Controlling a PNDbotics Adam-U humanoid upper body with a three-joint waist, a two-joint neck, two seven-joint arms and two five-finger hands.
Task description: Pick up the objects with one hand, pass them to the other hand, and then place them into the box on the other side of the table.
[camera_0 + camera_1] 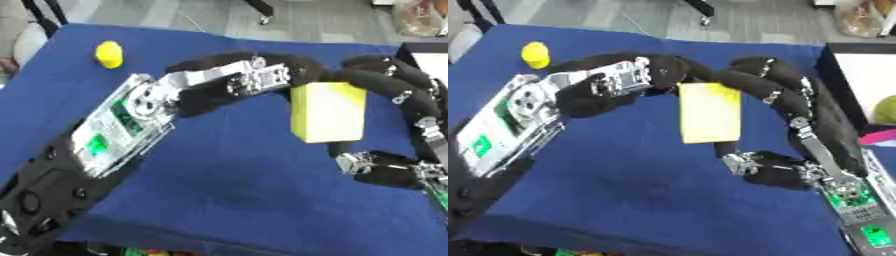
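A cube-shaped yellow block point(328, 112) hangs upright above the blue table point(219, 165), held by my right hand. My left hand point(258, 77) reaches in from the lower left, its fingers stretched out to the block's upper left corner. From the right my right hand point(785, 97) curves its fingers over the block's top and far side, while its thumb point(754, 165) sits just under the bottom edge. A small yellow object point(108, 54) lies on the table at the far left.
A box with dark walls point(829, 75) and a pale floor stands at the table's right edge, with a green round thing point(883, 111) and something pink point(877, 137) inside. A bag point(418, 17) rests on the floor beyond the table.
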